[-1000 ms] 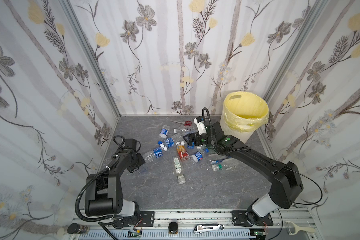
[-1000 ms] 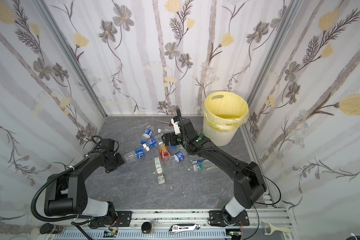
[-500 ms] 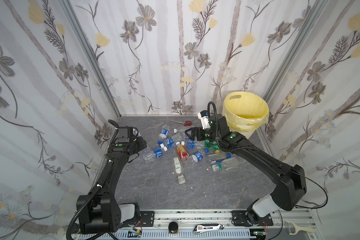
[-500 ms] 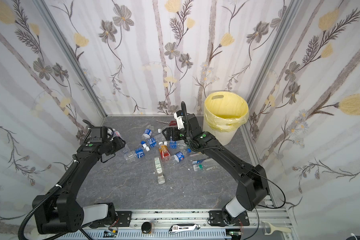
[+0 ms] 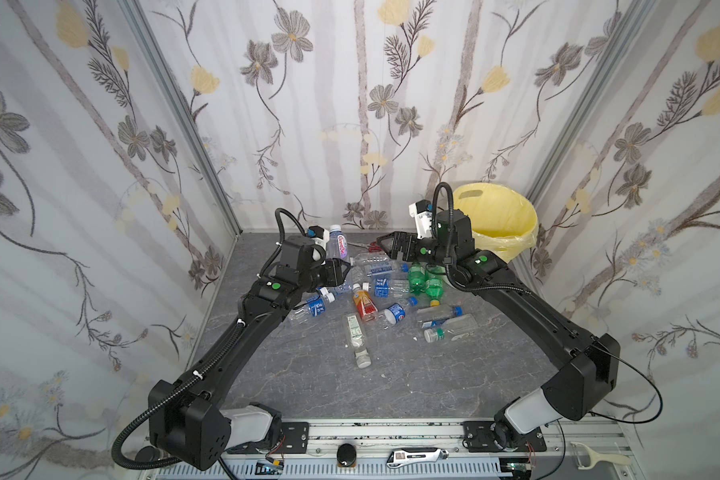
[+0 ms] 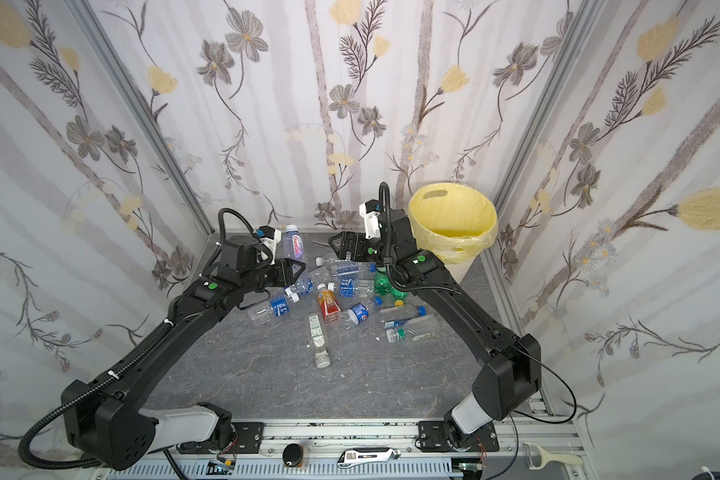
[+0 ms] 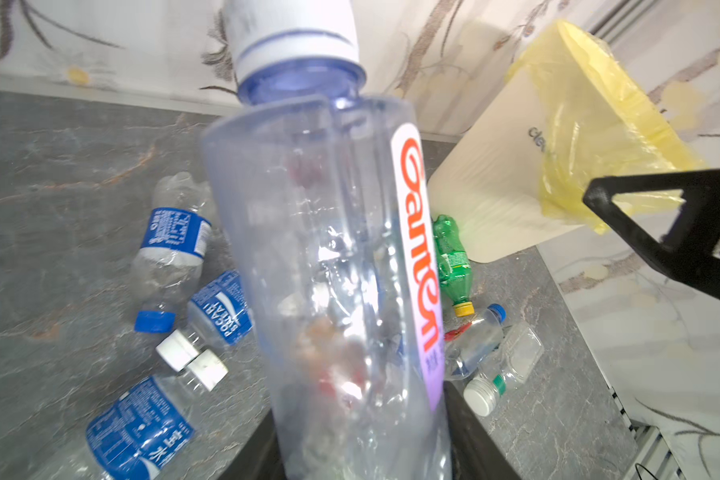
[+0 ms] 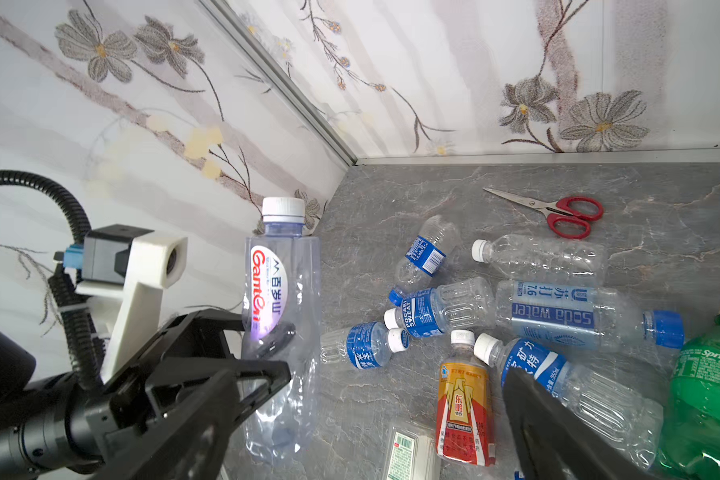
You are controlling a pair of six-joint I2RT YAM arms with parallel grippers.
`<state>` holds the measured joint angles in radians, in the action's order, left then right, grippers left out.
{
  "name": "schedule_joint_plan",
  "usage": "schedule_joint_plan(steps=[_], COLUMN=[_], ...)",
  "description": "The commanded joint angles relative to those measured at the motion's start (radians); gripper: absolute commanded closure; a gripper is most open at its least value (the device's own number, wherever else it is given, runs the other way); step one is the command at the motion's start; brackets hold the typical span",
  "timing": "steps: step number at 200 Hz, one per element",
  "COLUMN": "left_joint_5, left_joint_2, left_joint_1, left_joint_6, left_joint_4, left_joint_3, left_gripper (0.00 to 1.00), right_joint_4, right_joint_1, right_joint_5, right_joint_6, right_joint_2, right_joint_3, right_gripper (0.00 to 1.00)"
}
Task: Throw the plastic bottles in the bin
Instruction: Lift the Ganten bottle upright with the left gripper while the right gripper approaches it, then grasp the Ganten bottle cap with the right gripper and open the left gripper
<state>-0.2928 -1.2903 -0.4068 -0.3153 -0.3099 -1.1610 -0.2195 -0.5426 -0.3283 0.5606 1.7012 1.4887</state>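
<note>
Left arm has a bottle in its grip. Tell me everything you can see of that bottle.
The held bottle is clear, bluish thin plastic with a white screw cap and a white-to-purple label with red lettering. It looks empty, its lower body crumpled. It stands roughly upright, cap up, apparently clear of the grey tabletop, near the back left corner. The left end effector is shut on its lower half; nothing else touches it.

Robot lab test cell, floral-papered panels (image 5: 350,83), aluminium mounting rail (image 5: 383,432)
</note>
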Motion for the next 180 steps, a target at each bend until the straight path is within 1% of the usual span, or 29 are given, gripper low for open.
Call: schedule_joint_plan(steps=[1, 13, 35, 72, 101, 147, 180], left_joint_5=[-0.036, -0.077, -0.114, -0.114, -0.115, -0.100, -0.100], left_joint_2=[0.000, -0.013, -0.056, -0.116, -0.147, -0.156, -0.158], left_joint_1=[-0.033, -0.050, -0.091, -0.177, -0.216, -0.230, -0.232], left_joint_6=[0.036, 0.038, 0.044, 0.058, 0.054, 0.062, 0.058], left_joint_4=[0.121, 0.149, 0.167, 0.181, 0.190, 0.192, 0.193], left_joint_3=[0.001, -0.001, -0.027, -0.078, -0.104, -0.122, -0.126], left_gripper=[0.51, 0.51, 0.51, 0.51, 0.51, 0.50, 0.50], right_joint_4=[0.070, 0.082, 0.105, 0.131, 0.131, 0.139, 0.142], right_joint_1=[0.015, 0.014, 0.014, 0.015, 0.015, 0.014, 0.017], right_joint_5=[-0.043, -0.053, -0.082, -0.102, -0.104, -0.107, -0.104], right_joint_6=[0.077, 0.085, 0.102, 0.116, 0.121, 0.127, 0.125], right_joint_2=[-0.017, -0.017, -0.020, -0.022, -0.018, -0.022, -0.021], right_joint_3=[-0.024, -0.027, -0.035, -0.052, -0.056, -0.083, -0.099], right_gripper=[0.00, 0.00, 0.02, 0.10, 0.16, 0.27, 0.39])
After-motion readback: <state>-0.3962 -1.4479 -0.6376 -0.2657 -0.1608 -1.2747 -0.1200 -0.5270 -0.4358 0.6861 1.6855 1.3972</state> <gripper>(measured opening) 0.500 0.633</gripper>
